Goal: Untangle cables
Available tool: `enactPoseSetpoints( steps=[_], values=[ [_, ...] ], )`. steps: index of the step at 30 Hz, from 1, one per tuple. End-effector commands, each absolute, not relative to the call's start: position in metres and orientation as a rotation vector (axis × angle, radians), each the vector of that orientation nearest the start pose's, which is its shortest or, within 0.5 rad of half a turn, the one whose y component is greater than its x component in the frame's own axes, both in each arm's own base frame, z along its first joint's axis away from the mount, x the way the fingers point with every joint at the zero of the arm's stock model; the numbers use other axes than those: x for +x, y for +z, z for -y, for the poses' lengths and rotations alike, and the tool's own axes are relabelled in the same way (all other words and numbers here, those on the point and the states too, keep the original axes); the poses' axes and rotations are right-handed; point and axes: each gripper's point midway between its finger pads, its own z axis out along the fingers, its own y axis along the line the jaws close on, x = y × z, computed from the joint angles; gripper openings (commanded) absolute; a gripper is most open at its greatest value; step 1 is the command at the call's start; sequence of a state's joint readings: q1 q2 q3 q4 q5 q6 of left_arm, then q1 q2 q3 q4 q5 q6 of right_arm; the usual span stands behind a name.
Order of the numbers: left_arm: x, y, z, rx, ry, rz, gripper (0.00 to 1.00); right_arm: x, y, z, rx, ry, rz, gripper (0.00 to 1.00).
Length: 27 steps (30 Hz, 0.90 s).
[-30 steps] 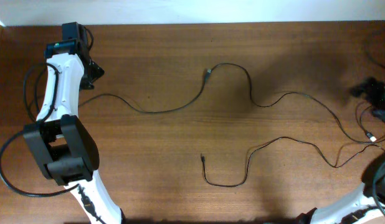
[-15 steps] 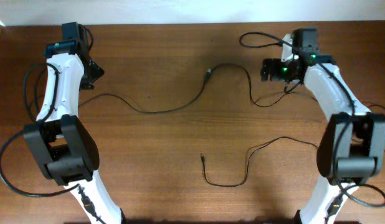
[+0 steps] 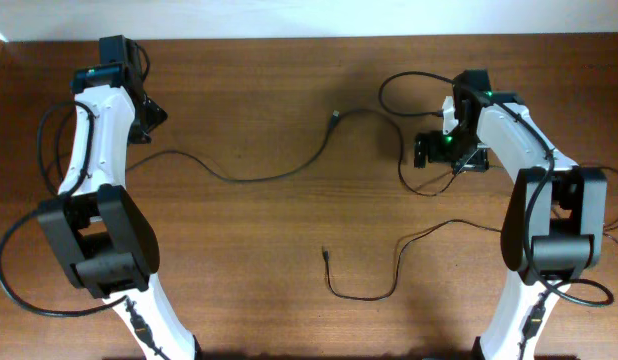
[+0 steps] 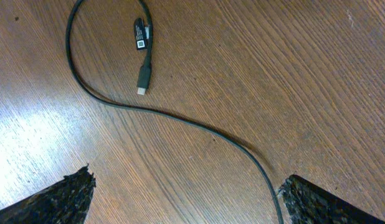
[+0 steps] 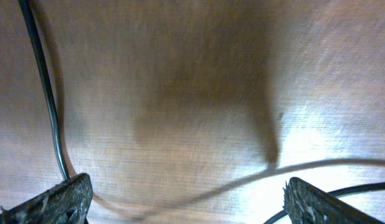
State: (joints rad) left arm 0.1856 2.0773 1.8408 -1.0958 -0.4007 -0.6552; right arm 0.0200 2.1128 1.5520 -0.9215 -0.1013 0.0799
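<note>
Overhead: a thin black cable [image 3: 239, 180] snakes over the far half of the brown wooden table [image 3: 269, 225], running from the left gripper [image 3: 147, 118] near the far-left corner toward the right gripper [image 3: 427, 152], which is right of the middle. A second thin black cable [image 3: 361, 297] curls toward the near edge.

Left wrist: the gripper's fingers [image 4: 61, 196] stand wide apart, and a silvery-tipped plug [image 4: 142, 79] lies beyond them.

Right wrist: the view is blurred. The fingers [image 5: 55, 199] stand apart over a cord on the wood.

Two arms: the left arm [image 3: 94, 140] and the right arm [image 3: 519, 130]. Two end effectors: the left end effector [image 3: 152, 115] and the right end effector [image 3: 429, 152]. One surface [image 3: 269, 215] carries two cables: the far cable [image 3: 229, 180] and the near cable [image 3: 369, 298]. Three plug ends show: the far plug [image 3: 334, 117], the near plug [image 3: 325, 253] and the left plug [image 4: 142, 79].
</note>
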Motion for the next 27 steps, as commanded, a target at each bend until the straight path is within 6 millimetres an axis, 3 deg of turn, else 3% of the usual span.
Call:
enactPoseSetpoints(
  steps=[1, 4, 12, 15, 18, 22, 24, 26, 27],
  values=[
    [0.434, 0.129, -0.15, -1.206, 0.464, -2.484, 0.99, 0.399, 0.007, -0.034, 0.067, 0.145, -3.12, 0.99],
    [0.434, 0.129, -0.15, -1.206, 0.464, -2.484, 0.99, 0.369, -0.012, -0.04, 0.044, 0.14, -3.206, 0.99],
    [0.434, 0.129, -0.15, -1.207, 0.464, -2.484, 0.99, 0.267, -0.07, -0.057, -0.015, 0.14, -3.432, 0.99],
    [0.434, 0.129, -0.15, -1.207, 0.464, -2.484, 0.99, 0.239, -0.082, -0.078, -0.029, 0.303, -3.466, 1.0],
    [0.434, 0.129, -0.15, -1.206, 0.464, -2.483, 0.99, 0.217, -0.087, -0.086, -0.085, 0.315, -3.504, 1.0],
    [0.434, 0.129, -0.15, -1.206, 0.464, -2.483, 0.99, 0.221, -0.087, -0.089, -0.117, 0.289, -3.49, 1.0],
    [0.434, 0.129, -0.15, -1.206, 0.464, -2.483, 0.99, 0.231, -0.087, -0.077, -0.047, 0.142, -3.47, 1.0],
    [0.434, 0.129, -0.15, -1.207, 0.464, -2.484, 0.99, 0.253, -0.079, -0.077, -0.049, 0.115, -3.408, 1.0],
    [0.434, 0.129, -0.15, -1.207, 0.464, -2.484, 0.99, 0.276, -0.072, -0.079, -0.042, 0.125, -3.351, 1.0]
  ],
)
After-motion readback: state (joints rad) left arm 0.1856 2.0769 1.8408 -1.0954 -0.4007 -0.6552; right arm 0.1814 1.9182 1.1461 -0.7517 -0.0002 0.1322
